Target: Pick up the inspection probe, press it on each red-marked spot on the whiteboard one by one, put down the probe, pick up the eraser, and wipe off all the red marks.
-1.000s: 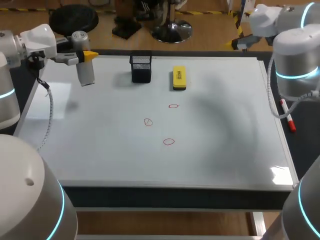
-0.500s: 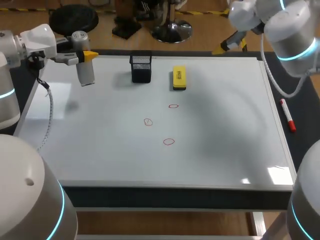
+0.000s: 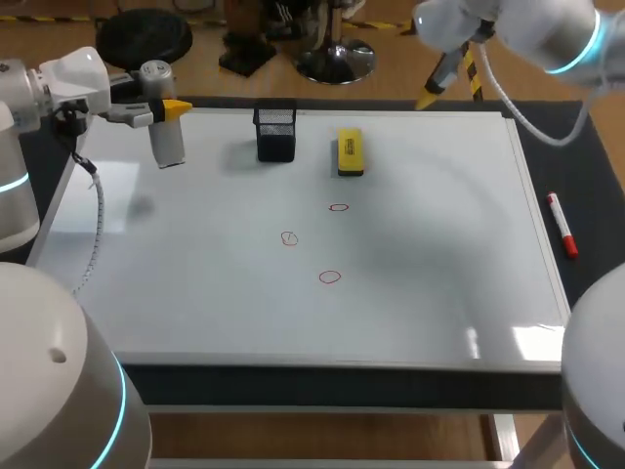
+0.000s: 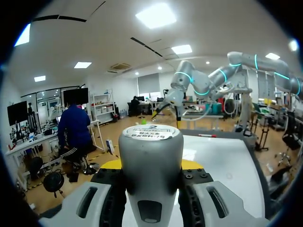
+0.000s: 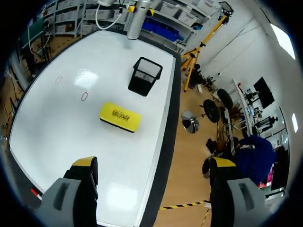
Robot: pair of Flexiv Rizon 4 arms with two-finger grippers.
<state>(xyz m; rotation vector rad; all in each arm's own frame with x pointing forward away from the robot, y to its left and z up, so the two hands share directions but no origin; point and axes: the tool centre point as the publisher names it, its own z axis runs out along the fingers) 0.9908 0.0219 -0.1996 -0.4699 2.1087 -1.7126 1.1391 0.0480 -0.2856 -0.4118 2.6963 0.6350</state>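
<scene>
Left gripper (image 3: 166, 107) clamped the smooth grey cylindrical probe (image 3: 168, 137) at the glossy whiteboard's (image 3: 439, 244) far left corner; right gripper (image 5: 154, 163) gaped open above the far edge, near the yellow block eraser (image 3: 350, 152) and black mesh cup (image 3: 276, 132).

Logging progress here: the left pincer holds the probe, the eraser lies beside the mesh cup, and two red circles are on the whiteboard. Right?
Not quite. The head view shows three red circles on the whiteboard, not two. The rest holds: the left pincer holds the probe, and the eraser lies beside the mesh cup.
</scene>
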